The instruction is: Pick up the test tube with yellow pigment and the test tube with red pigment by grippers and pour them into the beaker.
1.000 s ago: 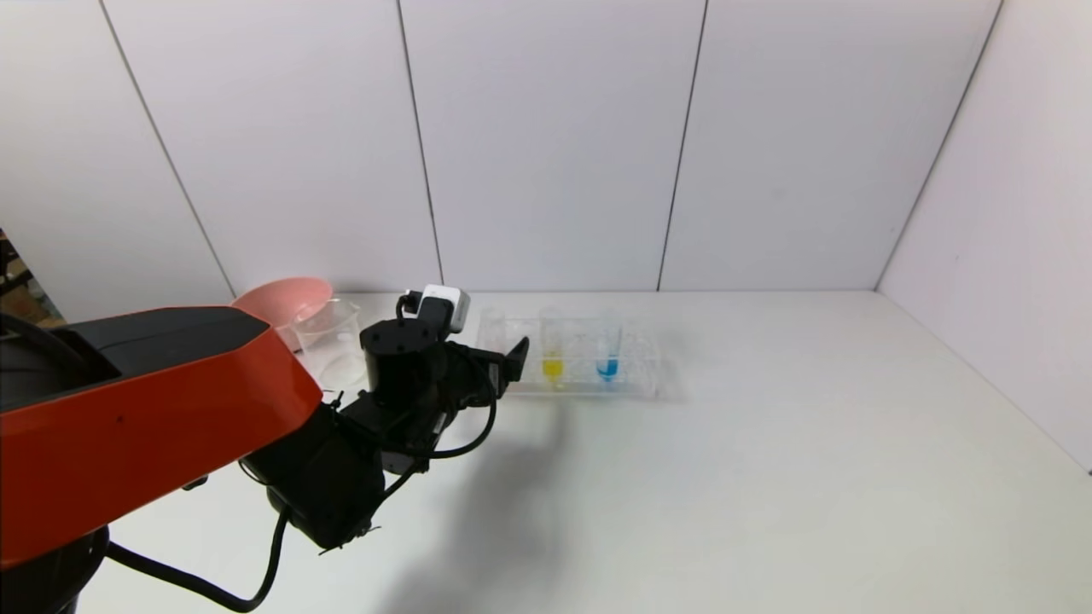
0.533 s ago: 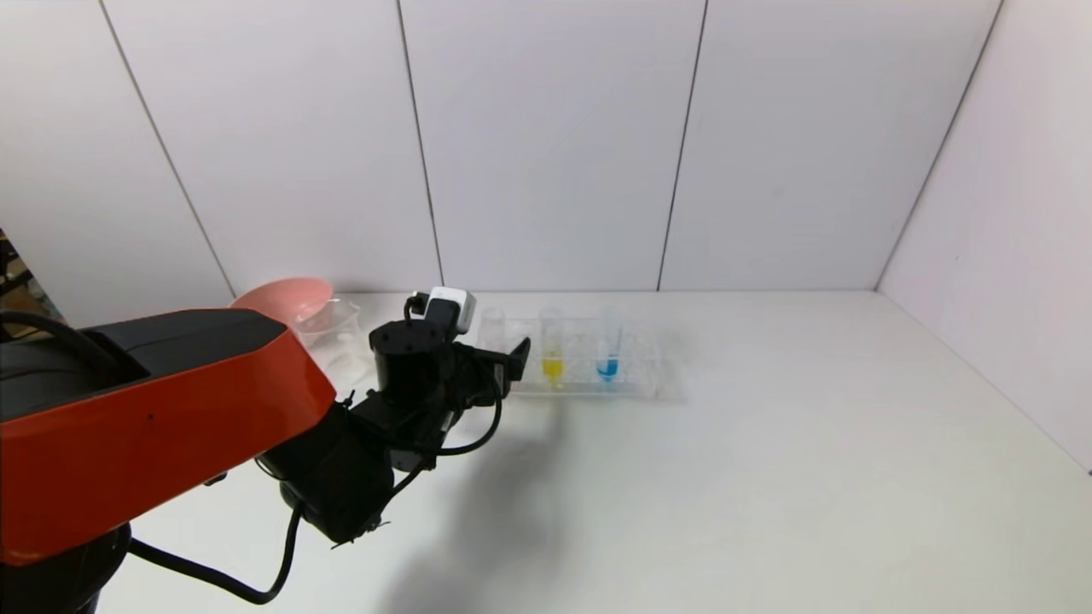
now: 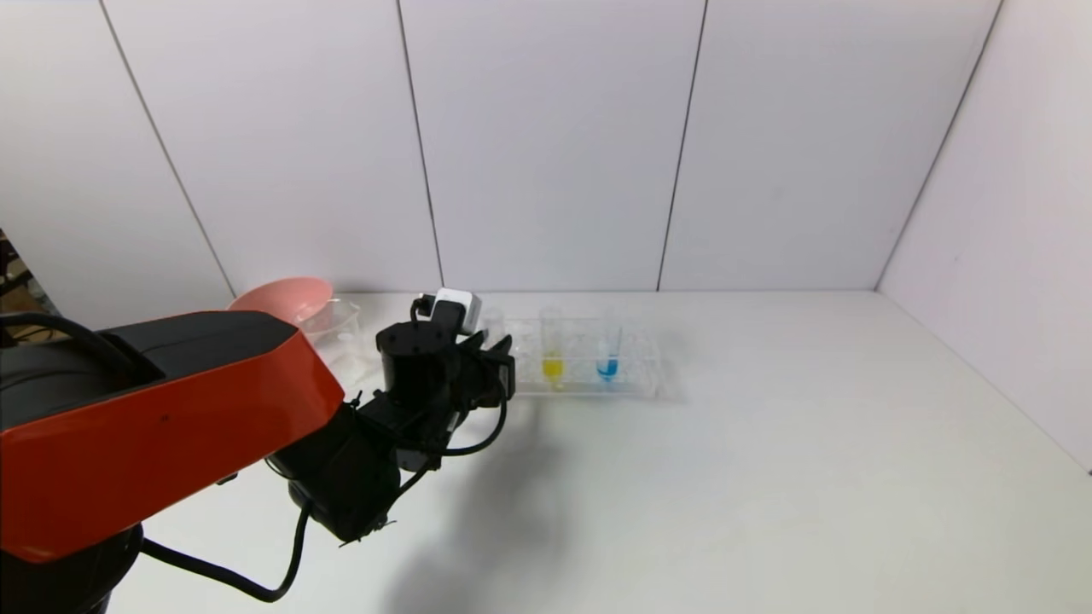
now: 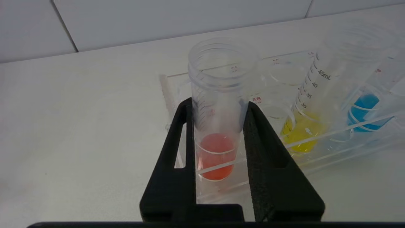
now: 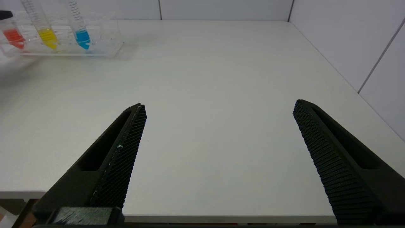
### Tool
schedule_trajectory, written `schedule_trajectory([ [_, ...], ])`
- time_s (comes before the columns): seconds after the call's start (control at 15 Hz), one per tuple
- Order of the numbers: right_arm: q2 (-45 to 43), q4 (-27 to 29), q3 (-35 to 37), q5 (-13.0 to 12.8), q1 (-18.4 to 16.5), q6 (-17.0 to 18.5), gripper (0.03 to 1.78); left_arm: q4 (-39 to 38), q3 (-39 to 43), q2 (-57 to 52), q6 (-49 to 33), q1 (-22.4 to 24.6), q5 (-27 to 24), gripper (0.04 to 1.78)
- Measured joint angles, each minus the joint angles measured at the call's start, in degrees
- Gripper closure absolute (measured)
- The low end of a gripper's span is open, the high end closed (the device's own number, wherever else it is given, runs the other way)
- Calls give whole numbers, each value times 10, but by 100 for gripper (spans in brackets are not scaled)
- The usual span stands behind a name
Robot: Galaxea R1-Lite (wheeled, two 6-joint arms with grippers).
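Note:
The test tube with red pigment stands upright in the clear rack, at its left end. My left gripper is shut on this tube, one black finger pressed against each side. In the head view the left gripper is at the rack's left end, with the tube's top just above it. The test tube with yellow pigment stands in the rack one slot to the right. The beaker sits to the left, partly hidden behind my left arm. My right gripper is open and empty over the table's front edge.
A tube with blue liquid stands in the rack to the right of the yellow one. A pink bowl sits behind the beaker against the back wall. White walls close off the back and the right side.
My left gripper was already at the rack's left end and its fingers have now closed on the red tube. The tubes and rack have not moved.

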Motion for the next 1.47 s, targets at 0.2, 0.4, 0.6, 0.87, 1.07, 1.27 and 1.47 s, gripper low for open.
schedule_trajectory([
  [0.2,0,0,0,0,0,0,11,0,-2,2,-1,-2,0,139],
  [0.4,0,0,0,0,0,0,11,-1,-1,2,-1,-3,0,139],
  [0.6,0,0,0,0,0,0,11,-1,-1,1,-2,-3,0,139],
  [0.87,0,0,0,0,0,0,11,-1,-1,0,-2,-4,0,139],
  [1.07,0,0,0,0,0,0,11,-1,-1,-6,0,-4,0,139],
  [1.27,0,0,0,0,0,0,11,-4,0,-17,2,-4,0,139],
  [1.47,0,0,0,0,0,0,11,-4,2,-29,3,-4,0,139],
])
